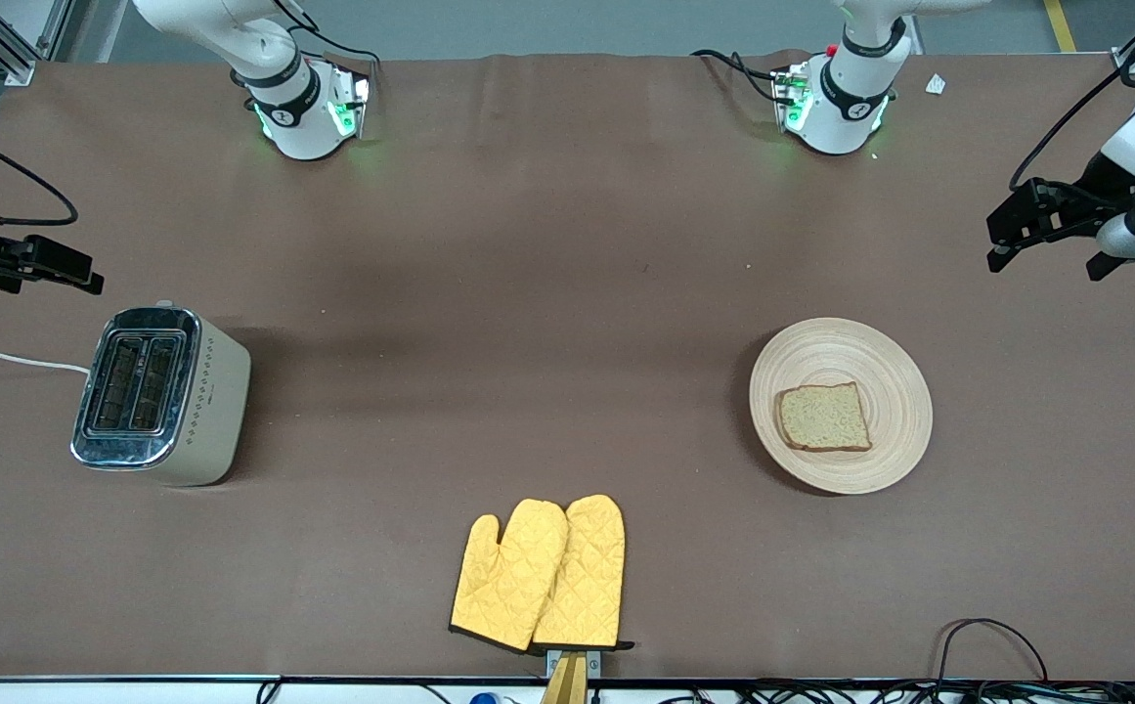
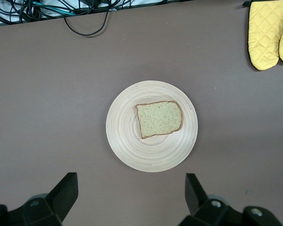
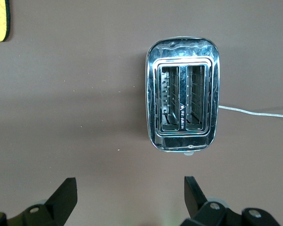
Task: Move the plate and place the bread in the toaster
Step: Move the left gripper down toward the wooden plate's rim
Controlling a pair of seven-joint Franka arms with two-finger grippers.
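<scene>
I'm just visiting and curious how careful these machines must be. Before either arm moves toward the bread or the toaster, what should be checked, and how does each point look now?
1. Bread lies flat on the plate: ok.
2. Toaster upright, both slots empty: ok.
3. Left gripper open, holding nothing, above the table near the plate: ok.
4. Right gripper open, holding nothing, up near the toaster: ok.
5. Oven mitts lie nearer the front camera, off the path between plate and toaster: ok.
6. Toaster plugged in: cannot tell.
</scene>
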